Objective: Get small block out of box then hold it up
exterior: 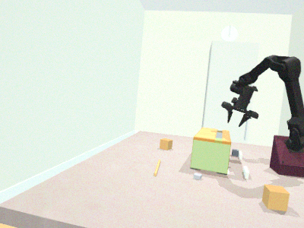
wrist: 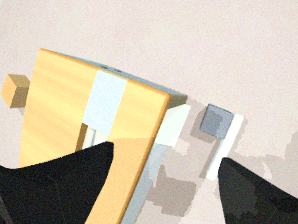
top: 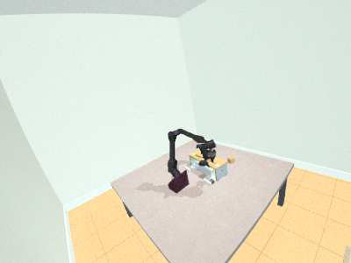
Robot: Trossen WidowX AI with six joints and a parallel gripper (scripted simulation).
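Note:
The box (top: 221, 171) (exterior: 210, 155) (wrist: 141, 102) stands upright, with a wooden top that has a slot and a pale strip. A small grey-blue block (top: 212, 181) (exterior: 235, 153) (wrist: 217, 121) lies on the table outside the box, in front of its clear side, against a white strip (top: 206, 180) (wrist: 228, 142). My gripper (top: 209, 164) (exterior: 234, 124) (wrist: 168, 159) is partly open and empty, above the box's front edge. In the wrist view one finger is over the box top and the other is beside the white strip. The shelf inside is mostly hidden.
A second white strip (top: 187, 168) (exterior: 245, 172) lies along the box front. Orange cubes (exterior: 166, 144) (exterior: 275, 197) stand on the table; one (top: 231, 159) (wrist: 16, 91) is behind the box. A yellow stick (exterior: 157, 168) and a small pale grey block (exterior: 197, 176) lie near the green end.

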